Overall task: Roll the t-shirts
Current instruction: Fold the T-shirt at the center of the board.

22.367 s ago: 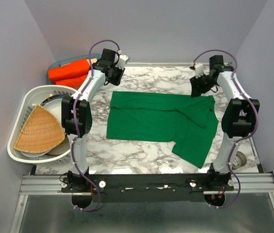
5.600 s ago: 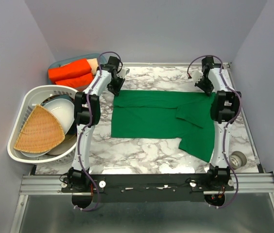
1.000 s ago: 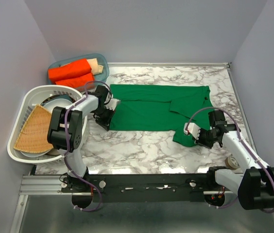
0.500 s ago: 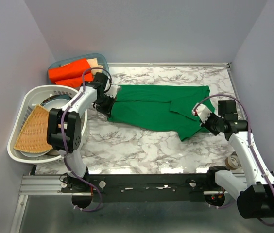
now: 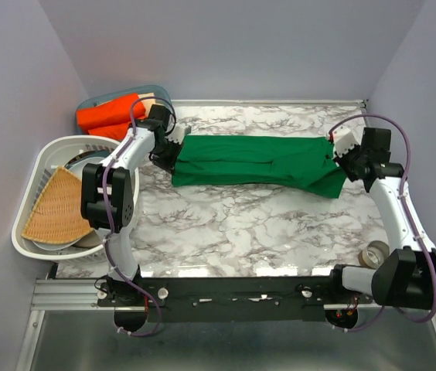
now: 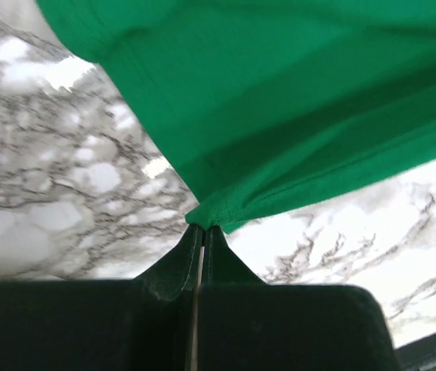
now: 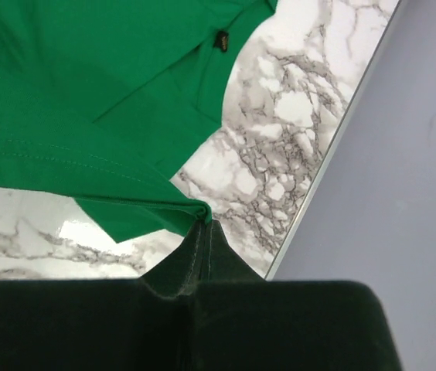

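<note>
Beige roll (image 5: 145, 98) mostly hidden behind left arm (image 5: 131, 147); green t-shirt (image 6: 280, 100) cut off at wrist-view edges.

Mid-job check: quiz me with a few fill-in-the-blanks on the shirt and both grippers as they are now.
1. The t-shirt lying between the arms is dark ____.
2. The left gripper is ____ on one of its corners.
3. The right gripper pinches the shirt's ____ end.
4. The orange-red rolls lie far back on the ____ side.
Missing words: green; shut; right; left.

Marble tbl (image 5: 241, 224) w/ green t-shirt (image 5: 257, 160), tape roll (image 5: 374, 253)
</note>
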{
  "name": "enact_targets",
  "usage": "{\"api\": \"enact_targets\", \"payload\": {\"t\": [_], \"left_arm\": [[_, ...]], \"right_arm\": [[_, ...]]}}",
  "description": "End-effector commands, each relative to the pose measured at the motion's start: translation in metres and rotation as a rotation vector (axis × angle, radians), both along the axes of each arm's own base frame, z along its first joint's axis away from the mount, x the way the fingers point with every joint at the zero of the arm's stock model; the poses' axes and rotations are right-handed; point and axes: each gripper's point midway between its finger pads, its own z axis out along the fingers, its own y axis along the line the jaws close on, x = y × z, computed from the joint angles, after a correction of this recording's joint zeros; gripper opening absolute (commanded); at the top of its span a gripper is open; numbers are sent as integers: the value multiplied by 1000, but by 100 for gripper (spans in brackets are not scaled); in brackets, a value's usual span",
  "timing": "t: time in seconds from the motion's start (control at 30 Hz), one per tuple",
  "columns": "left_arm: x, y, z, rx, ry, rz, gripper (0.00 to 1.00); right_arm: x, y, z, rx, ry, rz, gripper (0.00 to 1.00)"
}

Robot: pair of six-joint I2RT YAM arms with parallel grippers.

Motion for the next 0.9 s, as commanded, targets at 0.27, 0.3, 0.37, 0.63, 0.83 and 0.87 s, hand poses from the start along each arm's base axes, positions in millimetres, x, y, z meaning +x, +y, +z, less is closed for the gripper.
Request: {"api": "enact_targets", "payload": {"t": [0.27, 0.3, 0.37, 0.63, 0.83, 0.87], "left_arm": [[68, 13, 14, 63, -97, 58, 0], [71, 14, 15, 69, -102, 54, 0], [79, 16, 12, 92, -105, 50, 0], [99, 23, 0, 146, -109, 37, 0], [109, 25, -7, 165, -108, 37, 0], [110, 25, -7, 165, -110, 37, 0]], "right_arm": [[85, -13, 18, 4, -51, -9, 1], [88, -11, 16, 12, -38, -3, 0], [99, -12, 3, 21, 1, 0, 1], [136, -11, -10, 52, 56, 16, 1], [149, -9, -31, 60, 122, 29, 1], [151, -8, -29, 64, 123, 32, 1]]}}
